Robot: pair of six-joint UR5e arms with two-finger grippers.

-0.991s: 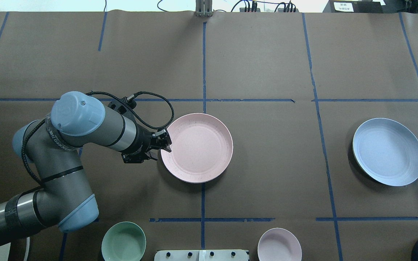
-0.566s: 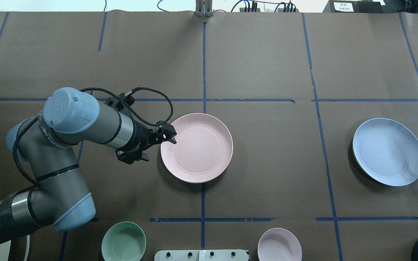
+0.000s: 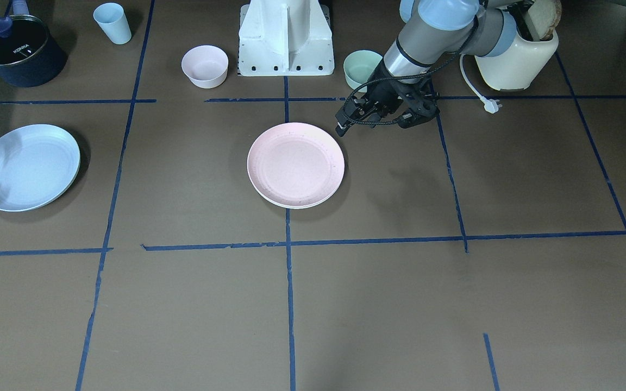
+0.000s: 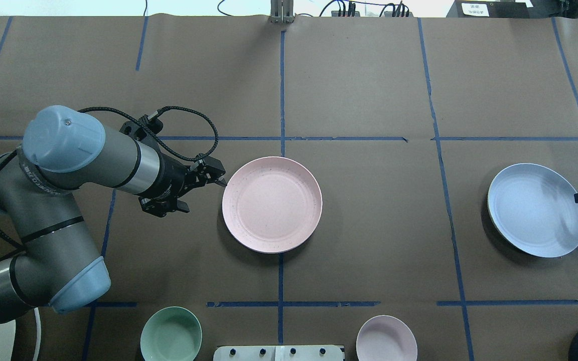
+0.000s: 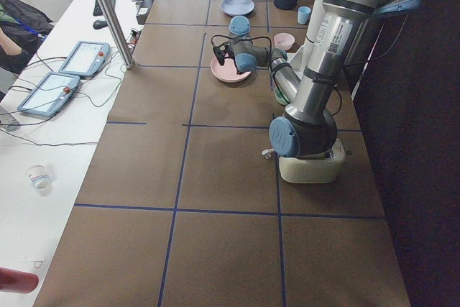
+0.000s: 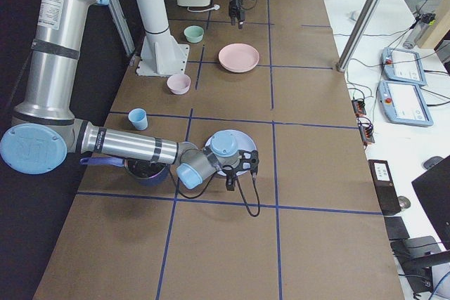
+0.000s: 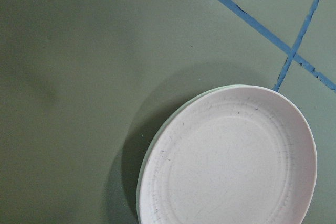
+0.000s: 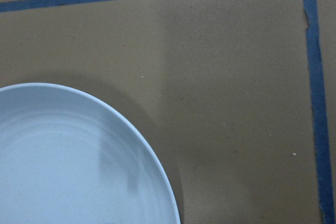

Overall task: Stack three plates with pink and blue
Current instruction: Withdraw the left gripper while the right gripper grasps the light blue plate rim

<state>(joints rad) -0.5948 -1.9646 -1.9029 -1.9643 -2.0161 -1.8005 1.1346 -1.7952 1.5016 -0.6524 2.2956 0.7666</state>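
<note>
Bright, even light from above falls on the worktop (image 4: pixel 369 75). Soft, short shadows rim the pink plate (image 4: pixel 272 204) and blue plate (image 4: pixel 536 209). The left wrist view has a greenish cast; side views go dark along one edge.

A robotics lab around me, my table (image 4: pixel 369 75) papered brown and gridded in blue tape (image 4: pixel 282 85), two teach pendants (image 5: pixel 84 58) (both on the white side bench (image 5: pixel 43 141)), an aluminium post (image 5: pixel 108 12).
</note>
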